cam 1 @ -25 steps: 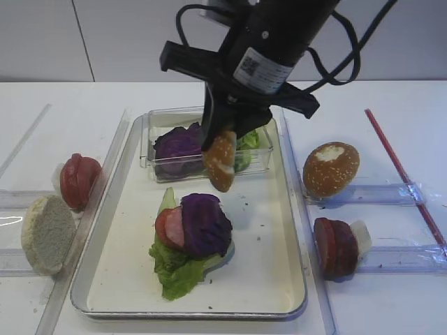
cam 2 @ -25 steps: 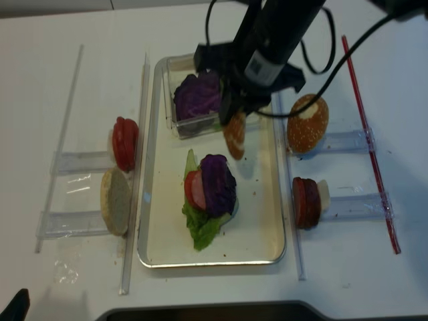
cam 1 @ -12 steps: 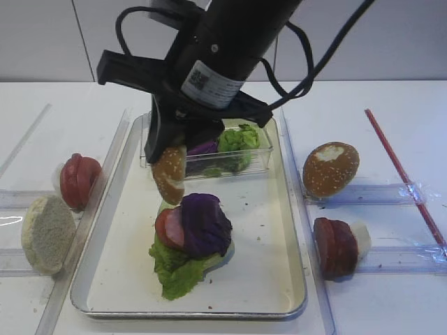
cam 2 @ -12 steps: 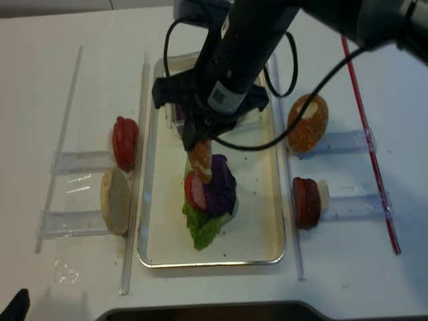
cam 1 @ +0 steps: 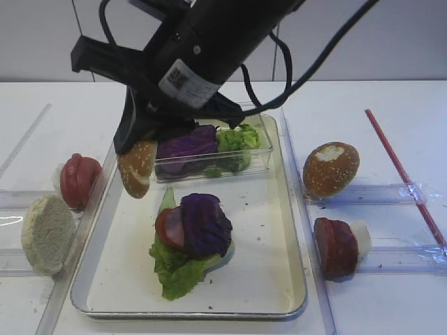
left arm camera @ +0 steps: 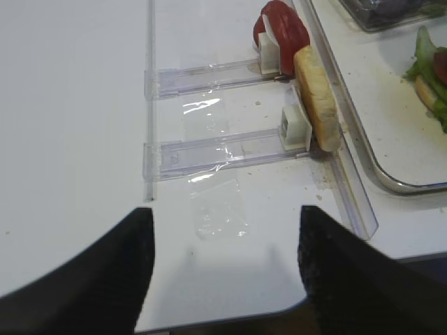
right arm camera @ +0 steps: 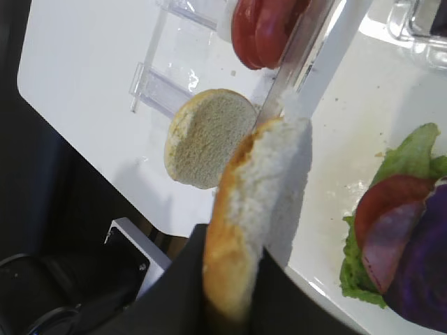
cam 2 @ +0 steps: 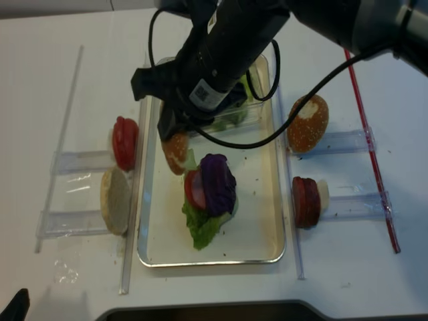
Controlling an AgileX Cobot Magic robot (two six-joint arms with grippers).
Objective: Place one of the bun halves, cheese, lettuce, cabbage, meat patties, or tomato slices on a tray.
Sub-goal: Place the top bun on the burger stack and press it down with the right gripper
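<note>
Your right claw [cam 1: 137, 162] is clamped shut on the sesame bun top [cam 1: 136, 169], holding it on edge in the air above the left rim of the tray [cam 1: 279, 309]. In your right wrist view the bun's pale cut face is turned toward the tray and its golden crust toward the surface [cam 1: 391, 105] outside the tray.

Just beside it, on the tray floor, you have a stack: a bun half at the bottom, then lettuce, a tomato slice [cam 1: 169, 228] leaning against it, and purple cabbage [cam 1: 206, 223] on top. Behind the stack, a clear plastic box [cam 1: 209, 164] on the tray holds more cabbage and lettuce.

To the left of the tray, clear holders carry red tomato slices [cam 1: 77, 181] and a pale bun half [cam 1: 47, 234]. To the right, you see a darker bun with a white patch [cam 1: 330, 168] and meat patties [cam 1: 336, 248] in their holders, with a red strip [cam 1: 405, 180] beyond.

Your left claw [left arm camera: 222, 265] hangs above the bare surface with its dark fingers [left arm camera: 105, 279] set wide apart, holding nothing.
</note>
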